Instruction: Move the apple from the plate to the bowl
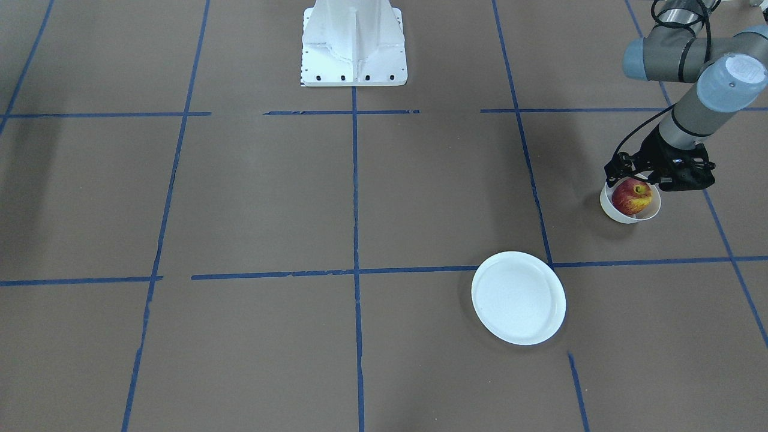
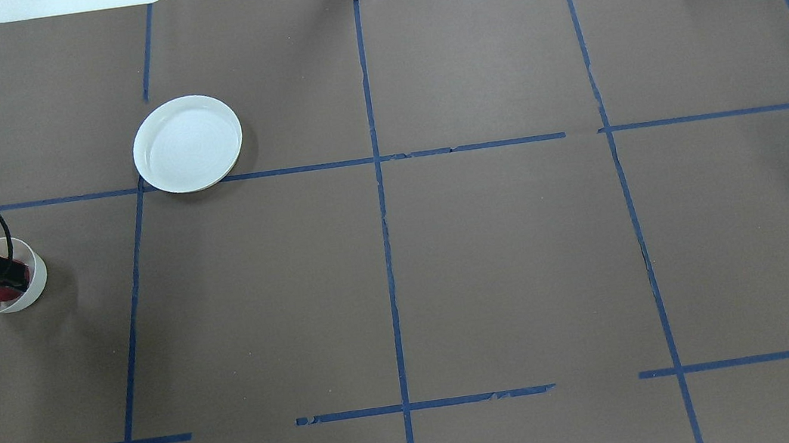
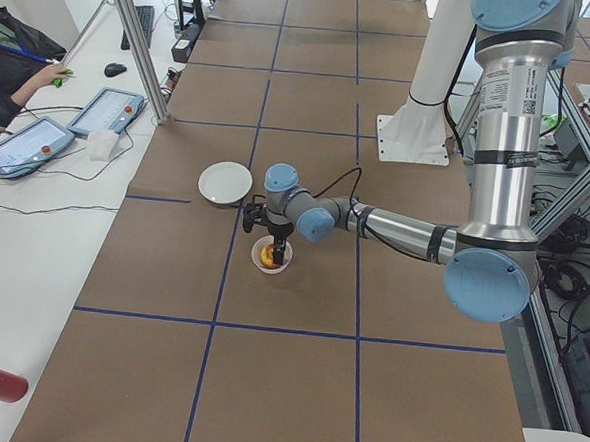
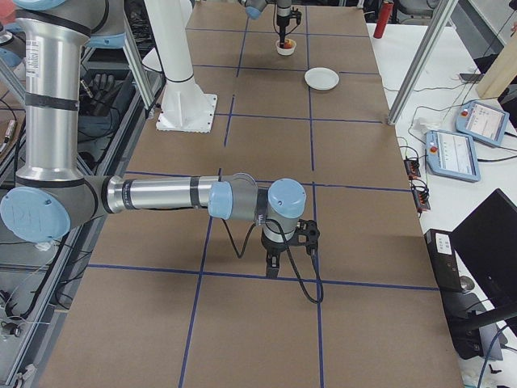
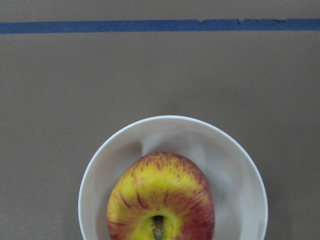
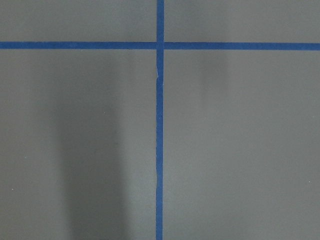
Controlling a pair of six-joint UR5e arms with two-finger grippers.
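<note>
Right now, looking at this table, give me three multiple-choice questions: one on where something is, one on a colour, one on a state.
1. Where is the apple? A in the bowl; B on the plate; C on the bare table.
2. What colour are the tape lines on the table? A yellow; B blue; C white.
3. What state is the plate in? A empty; B holding fruit; C covered by the bowl.
Answers: 1 A, the left wrist view shows the apple inside the bowl's rim. 2 B, the grid lines are blue on brown. 3 A, its white surface is bare.
</note>
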